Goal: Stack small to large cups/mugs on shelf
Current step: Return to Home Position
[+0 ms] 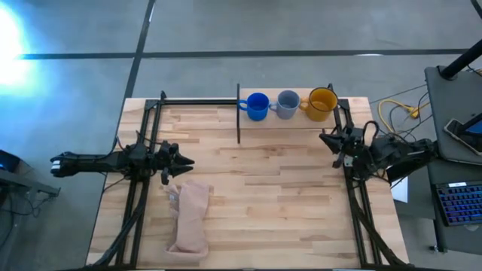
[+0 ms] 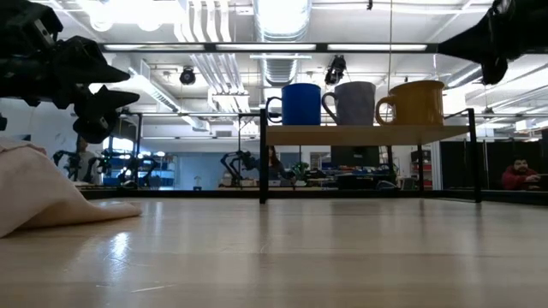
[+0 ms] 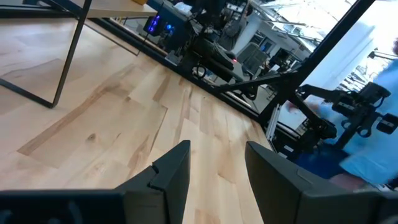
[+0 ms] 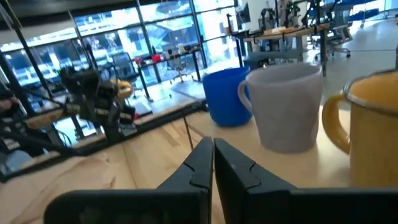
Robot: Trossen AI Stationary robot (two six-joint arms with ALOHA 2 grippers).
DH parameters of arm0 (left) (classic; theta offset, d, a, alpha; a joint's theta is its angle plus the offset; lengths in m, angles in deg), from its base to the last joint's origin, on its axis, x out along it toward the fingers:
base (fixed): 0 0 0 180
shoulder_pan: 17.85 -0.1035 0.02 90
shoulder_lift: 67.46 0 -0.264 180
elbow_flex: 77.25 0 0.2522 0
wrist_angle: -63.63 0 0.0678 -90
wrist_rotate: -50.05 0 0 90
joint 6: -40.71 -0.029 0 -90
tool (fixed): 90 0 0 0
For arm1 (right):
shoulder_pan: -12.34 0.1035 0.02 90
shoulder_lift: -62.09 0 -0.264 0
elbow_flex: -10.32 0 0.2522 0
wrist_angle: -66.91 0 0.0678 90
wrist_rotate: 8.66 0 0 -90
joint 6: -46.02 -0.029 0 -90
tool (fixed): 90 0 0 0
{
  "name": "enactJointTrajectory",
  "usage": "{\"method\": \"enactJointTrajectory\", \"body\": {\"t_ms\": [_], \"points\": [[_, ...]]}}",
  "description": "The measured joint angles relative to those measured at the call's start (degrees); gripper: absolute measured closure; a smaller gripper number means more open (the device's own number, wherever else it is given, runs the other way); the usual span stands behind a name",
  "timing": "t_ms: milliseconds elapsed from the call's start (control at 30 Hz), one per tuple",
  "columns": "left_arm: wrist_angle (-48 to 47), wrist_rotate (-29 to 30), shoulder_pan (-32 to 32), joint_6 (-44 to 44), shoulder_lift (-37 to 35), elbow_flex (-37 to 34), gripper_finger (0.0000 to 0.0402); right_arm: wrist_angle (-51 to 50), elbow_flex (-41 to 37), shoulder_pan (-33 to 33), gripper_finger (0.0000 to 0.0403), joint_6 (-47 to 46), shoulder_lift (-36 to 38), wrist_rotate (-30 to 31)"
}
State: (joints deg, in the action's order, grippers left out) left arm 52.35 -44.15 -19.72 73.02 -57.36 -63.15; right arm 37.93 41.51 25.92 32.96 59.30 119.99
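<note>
Three mugs stand in a row on the shelf (image 1: 301,120) at the table's far side: a bright blue mug (image 1: 257,106), a grey-blue mug (image 1: 288,104) and a yellow-orange mug (image 1: 321,104). They also show in the low view: the blue mug (image 2: 300,103), the grey-blue mug (image 2: 354,103), the yellow mug (image 2: 419,103). My left gripper (image 1: 188,161) is open and empty above the table's left part. My right gripper (image 1: 325,137) is shut and empty, just near of the shelf's right end, pointing toward the mugs (image 4: 286,106).
A pinkish-beige cloth (image 1: 190,214) lies crumpled on the table near the left front, just under and near of my left gripper. The shelf's black posts (image 1: 239,113) stand on the far half of the table. The wooden middle of the table (image 1: 271,188) is bare.
</note>
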Motion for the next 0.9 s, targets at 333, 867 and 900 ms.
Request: {"method": "enactJointTrajectory", "body": {"t_ms": [333,867,900], "points": [[0.0,0.0,0.0,0.0,0.0,0.0,0.0262,0.1,7.0,0.0,0.0394,0.0,0.0,0.0],[0.0,0.0,0.0,0.0,-0.1,0.0,0.0262,0.1,18.7,0.0,0.0394,0.0,0.0,0.0],[0.0,0.0,0.0,0.0,-0.1,0.0,0.0262,0.1,19.4,0.0,0.0394,0.0,0.0,0.0]]}}
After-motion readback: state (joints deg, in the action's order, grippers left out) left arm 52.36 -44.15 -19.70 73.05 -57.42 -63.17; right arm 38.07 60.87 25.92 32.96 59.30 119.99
